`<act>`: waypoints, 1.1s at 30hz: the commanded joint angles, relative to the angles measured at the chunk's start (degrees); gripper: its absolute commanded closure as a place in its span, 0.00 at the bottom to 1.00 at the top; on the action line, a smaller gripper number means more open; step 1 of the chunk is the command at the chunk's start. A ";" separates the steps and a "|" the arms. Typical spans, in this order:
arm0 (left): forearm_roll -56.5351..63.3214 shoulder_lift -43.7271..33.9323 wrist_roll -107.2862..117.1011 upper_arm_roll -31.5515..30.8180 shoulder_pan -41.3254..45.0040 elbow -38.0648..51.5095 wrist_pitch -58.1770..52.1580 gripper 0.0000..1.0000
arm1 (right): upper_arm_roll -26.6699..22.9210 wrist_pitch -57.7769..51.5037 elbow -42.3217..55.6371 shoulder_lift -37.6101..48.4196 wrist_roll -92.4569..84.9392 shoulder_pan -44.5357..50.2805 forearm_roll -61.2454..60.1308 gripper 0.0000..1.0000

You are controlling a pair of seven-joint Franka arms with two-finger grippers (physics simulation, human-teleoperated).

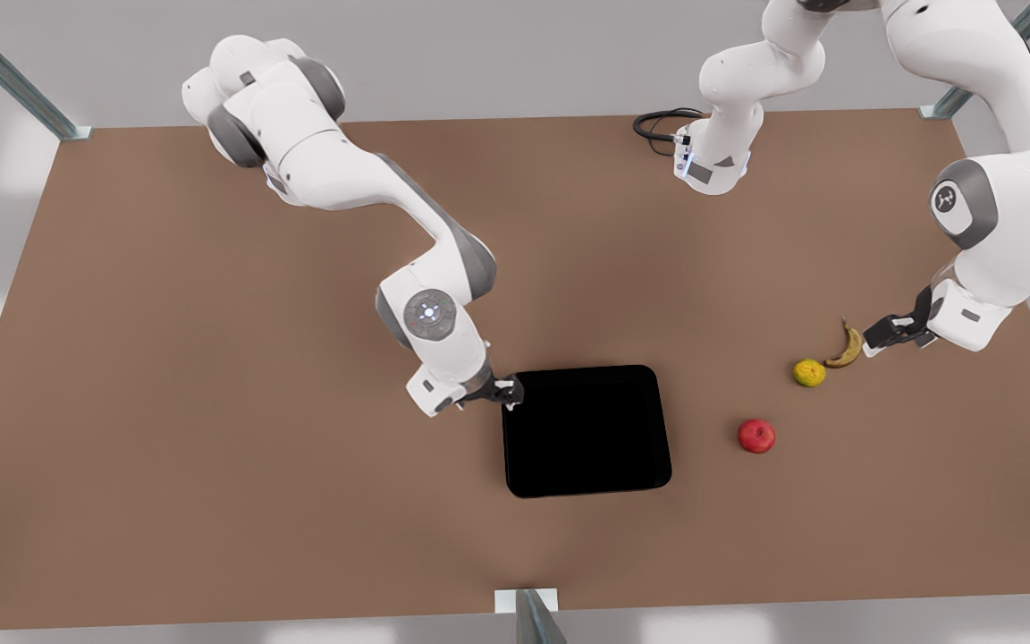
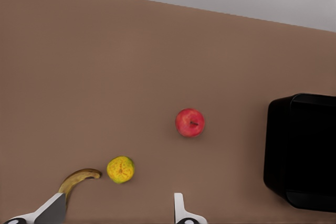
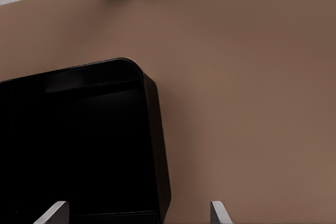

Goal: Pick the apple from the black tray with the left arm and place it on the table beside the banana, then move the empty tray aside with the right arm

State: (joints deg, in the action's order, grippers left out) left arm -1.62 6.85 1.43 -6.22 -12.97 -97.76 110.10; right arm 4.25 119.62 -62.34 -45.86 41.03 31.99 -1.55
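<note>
Closest to us, our right pincer (image 1: 508,394) straddles the black tray (image 1: 585,429) rim at centre frame, fingers spread, gripping nothing; closing off-centre could skew it. Our left pincer (image 1: 883,336), open, empty, waits right of the banana (image 1: 847,349). Lower right, the apple (image 1: 756,436) sits on the table (image 1: 211,402).
</note>
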 commanded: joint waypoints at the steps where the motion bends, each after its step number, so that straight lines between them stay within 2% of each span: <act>1: 0.04 0.00 -4.15 -0.02 -0.21 0.03 -0.32 0.00 | 0.06 5.62 0.11 -1.25 9.07 0.00 0.05 0.00; 13: 0.04 0.00 -4.06 -0.02 -0.21 -0.06 -0.32 0.00 | 0.50 12.04 0.11 -10.13 8.98 0.35 3.39 0.00; 25: 0.12 0.00 -4.06 -0.02 -0.21 -0.15 -0.32 0.00 | 0.94 12.04 1.34 -12.94 5.55 1.49 7.61 0.00; 28: 0.12 0.00 -4.06 -0.02 -0.21 -0.15 -0.32 0.00 | 0.85 12.04 1.43 -12.85 5.46 1.23 7.61 0.08; 29: 0.12 0.00 -4.06 -0.02 -0.21 -0.15 -0.32 0.00 | 0.94 12.04 1.43 -12.77 5.46 1.23 7.70 0.19; 33: 0.12 0.00 -4.06 -0.02 -0.21 -0.15 -0.32 0.00 | 0.94 12.04 1.43 -12.85 5.64 1.23 7.61 0.22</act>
State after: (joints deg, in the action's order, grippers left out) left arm -1.55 6.91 -2.09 -6.22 -13.18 -97.94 109.80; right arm 5.18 131.56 -60.98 -58.81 46.78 33.22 6.02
